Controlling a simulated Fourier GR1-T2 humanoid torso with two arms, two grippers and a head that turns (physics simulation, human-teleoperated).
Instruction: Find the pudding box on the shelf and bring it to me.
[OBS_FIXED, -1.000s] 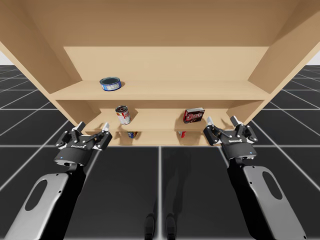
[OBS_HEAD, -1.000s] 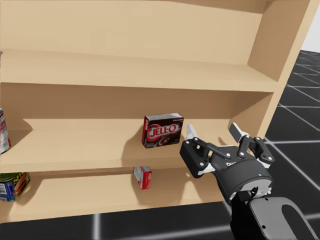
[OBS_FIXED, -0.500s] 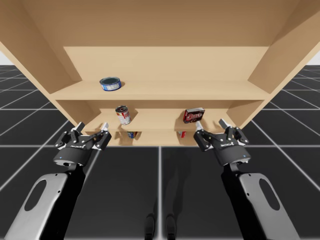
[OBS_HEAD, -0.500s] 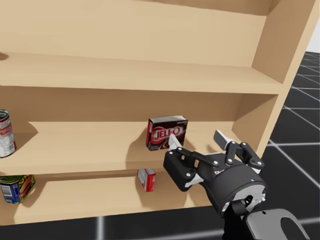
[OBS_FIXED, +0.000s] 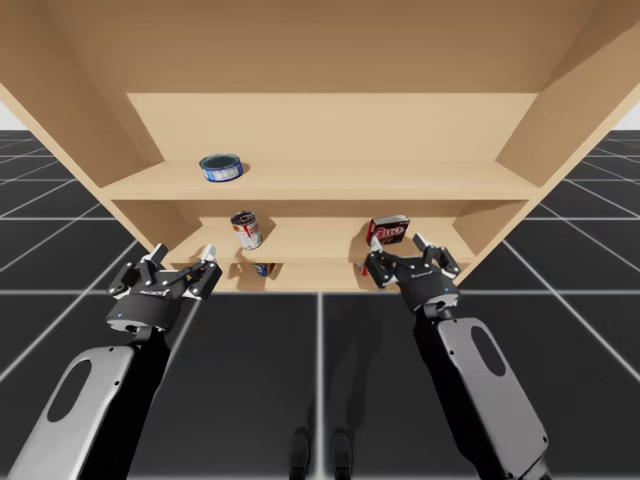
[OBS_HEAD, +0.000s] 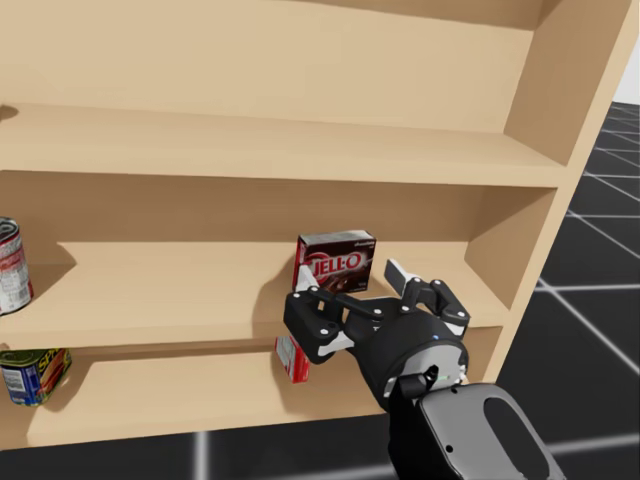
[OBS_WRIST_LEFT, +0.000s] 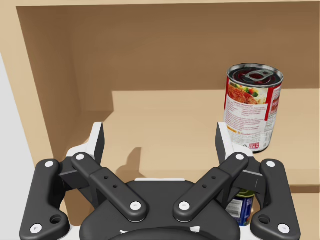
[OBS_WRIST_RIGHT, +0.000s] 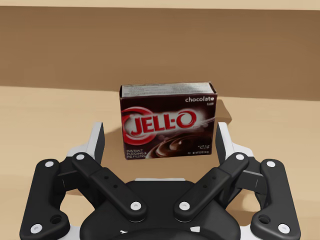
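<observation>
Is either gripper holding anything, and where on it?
Nothing is held. My right gripper is open, the brown pudding box standing ahead of it; my left gripper is open too.

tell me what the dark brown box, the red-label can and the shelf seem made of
Dark brown box: probably printed cardboard, smooth; flat faces, crisp edges.
Red-label can: likely metal; shiny silver lid with pull tab, paper-like printed wrap.
Shelf: pale wood or laminate, matte; uniform tan, no clear grain.

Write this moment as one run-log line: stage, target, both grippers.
stage: reach | target: brown pudding box upright on middle shelf | right gripper: open, box just ahead | left gripper: open, red can ahead
</observation>
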